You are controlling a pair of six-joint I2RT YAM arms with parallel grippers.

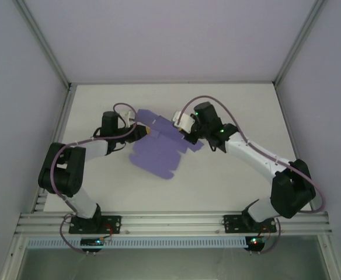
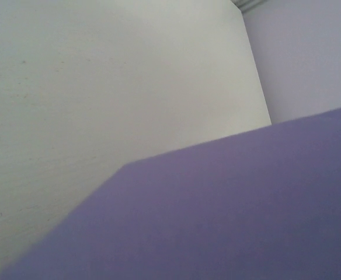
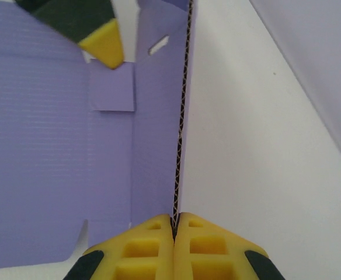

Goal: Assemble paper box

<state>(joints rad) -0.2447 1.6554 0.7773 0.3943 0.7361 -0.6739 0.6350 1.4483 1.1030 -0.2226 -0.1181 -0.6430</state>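
The box (image 1: 159, 154), still a flat sheet, lies mid-counter (image 1: 235, 105), nearer the far edge, with the right claw (image 3: 174, 223) clenched on its raised flap, while the left claw (image 1: 140, 132) is at its left side and I cannot tell its grip.

No writing, label, brand or number can be read anywhere, whether on the box (image 1: 159, 154) or on the bench (image 1: 217, 175).
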